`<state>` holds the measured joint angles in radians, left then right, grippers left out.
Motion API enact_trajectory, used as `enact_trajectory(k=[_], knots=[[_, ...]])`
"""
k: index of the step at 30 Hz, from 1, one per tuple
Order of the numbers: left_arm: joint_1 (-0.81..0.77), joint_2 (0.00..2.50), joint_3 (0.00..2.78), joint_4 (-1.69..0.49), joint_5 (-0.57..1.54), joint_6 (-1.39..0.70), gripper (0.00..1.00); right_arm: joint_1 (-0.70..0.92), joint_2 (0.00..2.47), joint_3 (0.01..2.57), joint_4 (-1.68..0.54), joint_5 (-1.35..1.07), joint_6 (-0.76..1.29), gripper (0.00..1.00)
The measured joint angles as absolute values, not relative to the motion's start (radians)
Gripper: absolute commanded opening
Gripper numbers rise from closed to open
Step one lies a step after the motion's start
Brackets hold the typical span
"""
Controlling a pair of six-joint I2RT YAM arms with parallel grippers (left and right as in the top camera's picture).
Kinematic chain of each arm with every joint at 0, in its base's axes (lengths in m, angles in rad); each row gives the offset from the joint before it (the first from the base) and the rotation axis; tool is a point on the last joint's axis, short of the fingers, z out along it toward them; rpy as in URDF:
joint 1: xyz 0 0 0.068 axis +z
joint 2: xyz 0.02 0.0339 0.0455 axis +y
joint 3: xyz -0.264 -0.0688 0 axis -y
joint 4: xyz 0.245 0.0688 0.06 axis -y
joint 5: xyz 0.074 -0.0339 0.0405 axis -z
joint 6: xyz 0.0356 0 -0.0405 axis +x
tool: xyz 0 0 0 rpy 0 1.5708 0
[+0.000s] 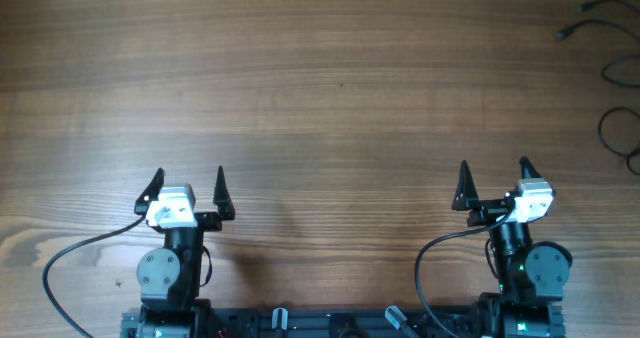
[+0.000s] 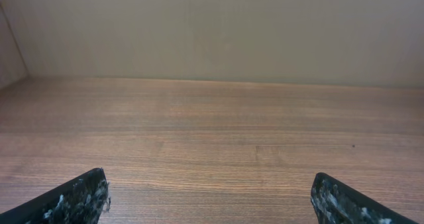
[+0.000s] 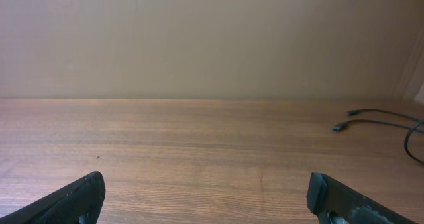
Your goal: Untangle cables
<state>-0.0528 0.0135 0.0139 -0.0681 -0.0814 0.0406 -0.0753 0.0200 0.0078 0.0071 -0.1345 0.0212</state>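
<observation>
The cables [image 1: 562, 34] are thin black cords lying in loose loops at the table's far right edge, partly cut off by the frame. Two small plug ends [image 3: 340, 126] show at the right of the right wrist view, with a cord curving behind them. My left gripper [image 1: 188, 174] stands open at the near left over bare wood, nothing between its fingers [image 2: 79, 197]. My right gripper [image 1: 494, 164] is open too at the near right, well short of the cables and to their left. In both wrist views the left gripper [image 2: 209, 177] and right gripper [image 3: 207, 177] frame only wood.
The brown wooden table [image 1: 320, 88] stretches ahead of both arms. A plain beige wall [image 2: 212, 32] closes the far side. Thick black arm wires [image 1: 75, 253] curl beside each arm base at the near edge.
</observation>
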Motion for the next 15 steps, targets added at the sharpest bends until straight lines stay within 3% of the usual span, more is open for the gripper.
enact_trajectory(k=[15], knots=[[-0.053,0.014,0.014,-0.068,-0.081,0.041,1.0,-0.045,0.02,0.008,0.004,-0.127,0.021,1.0]])
